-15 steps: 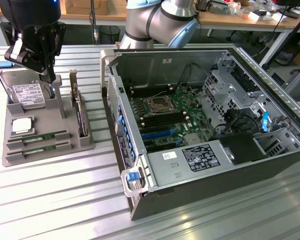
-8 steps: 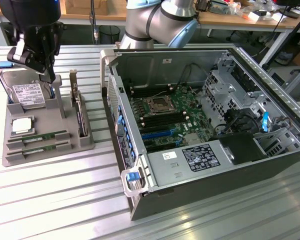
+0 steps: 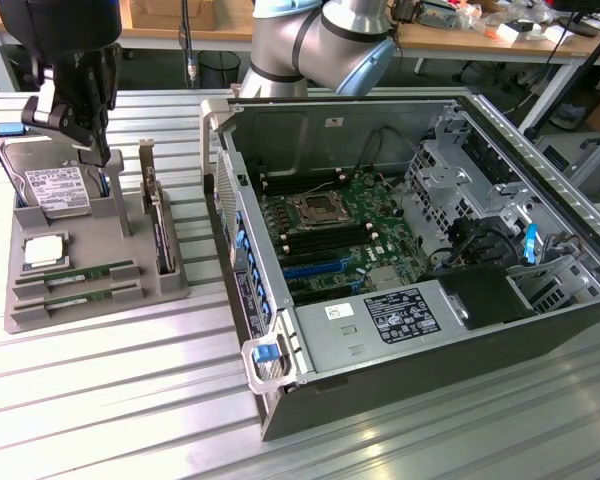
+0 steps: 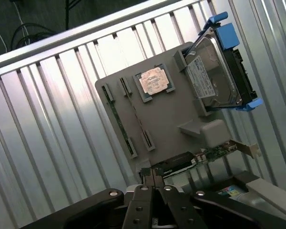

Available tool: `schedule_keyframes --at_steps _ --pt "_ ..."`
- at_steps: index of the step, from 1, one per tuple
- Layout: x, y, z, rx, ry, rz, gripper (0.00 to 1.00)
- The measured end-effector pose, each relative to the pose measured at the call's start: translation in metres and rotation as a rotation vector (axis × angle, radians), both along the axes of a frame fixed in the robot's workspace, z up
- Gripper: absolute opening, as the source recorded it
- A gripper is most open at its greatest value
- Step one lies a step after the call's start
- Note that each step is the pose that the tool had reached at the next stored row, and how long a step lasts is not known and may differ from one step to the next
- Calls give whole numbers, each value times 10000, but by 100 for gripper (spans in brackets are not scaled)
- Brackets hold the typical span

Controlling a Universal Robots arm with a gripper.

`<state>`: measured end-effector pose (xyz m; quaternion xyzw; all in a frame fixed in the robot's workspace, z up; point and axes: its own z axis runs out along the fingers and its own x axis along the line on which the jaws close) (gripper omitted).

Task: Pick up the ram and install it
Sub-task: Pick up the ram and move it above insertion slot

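Two ram sticks, thin and green, lie in slots at the front of a grey holder tray [image 3: 40, 315]: one ram stick [image 3: 75, 272] and a second one [image 3: 75, 293] just in front of it. In the wrist view the same pair appear as one ram stick [image 4: 118, 119] and another [image 4: 137, 115]. My gripper [image 3: 102, 150] hangs above the back of the tray, over the hard drive, well above the ram. Its fingers [image 4: 148, 179] are pressed together with nothing between them.
The tray also holds a hard drive [image 3: 55, 185] with blue rails, a square silver processor [image 3: 42, 250] and an upright expansion card [image 3: 160, 225]. To the exterior view's right stands an open computer case [image 3: 400, 330] with its motherboard [image 3: 340, 220] exposed. The table is ribbed metal.
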<state>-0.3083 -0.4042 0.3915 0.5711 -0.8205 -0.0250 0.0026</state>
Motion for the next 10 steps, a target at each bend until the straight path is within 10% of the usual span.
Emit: schedule_keyframes --at_steps 10 --pt "0 0 0 0 -1 980 11"
